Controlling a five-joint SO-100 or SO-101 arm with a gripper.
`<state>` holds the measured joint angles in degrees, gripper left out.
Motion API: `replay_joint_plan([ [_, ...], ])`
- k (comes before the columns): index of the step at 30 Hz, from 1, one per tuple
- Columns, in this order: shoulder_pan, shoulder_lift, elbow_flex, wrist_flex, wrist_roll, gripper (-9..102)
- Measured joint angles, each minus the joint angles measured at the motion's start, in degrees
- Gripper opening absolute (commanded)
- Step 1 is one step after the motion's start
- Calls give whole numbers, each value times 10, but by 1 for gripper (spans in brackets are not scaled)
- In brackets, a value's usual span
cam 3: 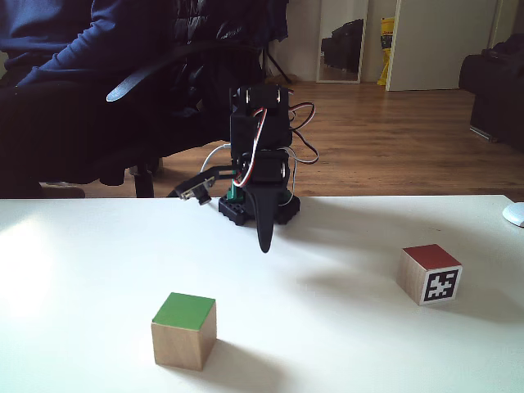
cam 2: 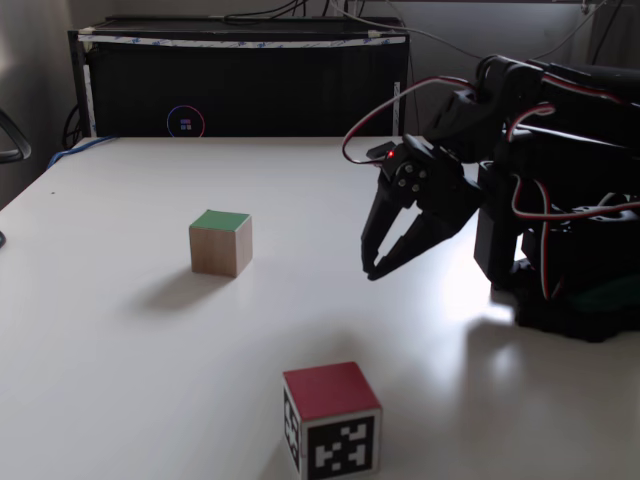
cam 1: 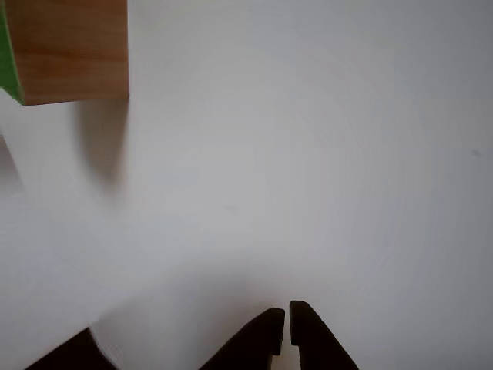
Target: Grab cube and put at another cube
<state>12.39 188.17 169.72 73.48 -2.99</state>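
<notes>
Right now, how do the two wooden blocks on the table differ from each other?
The green-topped block has plain wooden sides, while the red-topped block carries black-and-white square patterns on its sides. In a fixed view, the green-topped block sits nearer the camera at the left, and the red-topped block sits farther back at the right. Both are cubes of similar size, resting flat on the white table, untouched.

Two wooden cubes stand on one white tabletop (cam 2: 120, 350): one green-topped cube (cam 2: 221, 242) and one red-topped cube (cam 2: 332, 418) with black-and-white marker patterns on its sides. One black robot arm (cam 2: 540, 170) is there, bearing one pincer (cam 2: 372, 270) with two fingers. At the tabletop's far edge in a fixed view stands one black box (cam 2: 240, 80). Behind it in the other fixed view is one black office chair (cam 3: 155, 90).
</notes>
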Motion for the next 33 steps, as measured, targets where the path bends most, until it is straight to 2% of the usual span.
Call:
replay_joint_plan([
  [3,5,-13,-58,-1,0,1],
  [12,60,-410,-344,-47,30,28],
  [20,89,-578,-485,-32,11,47],
  [33,119,-903,-765,80,24,48],
])
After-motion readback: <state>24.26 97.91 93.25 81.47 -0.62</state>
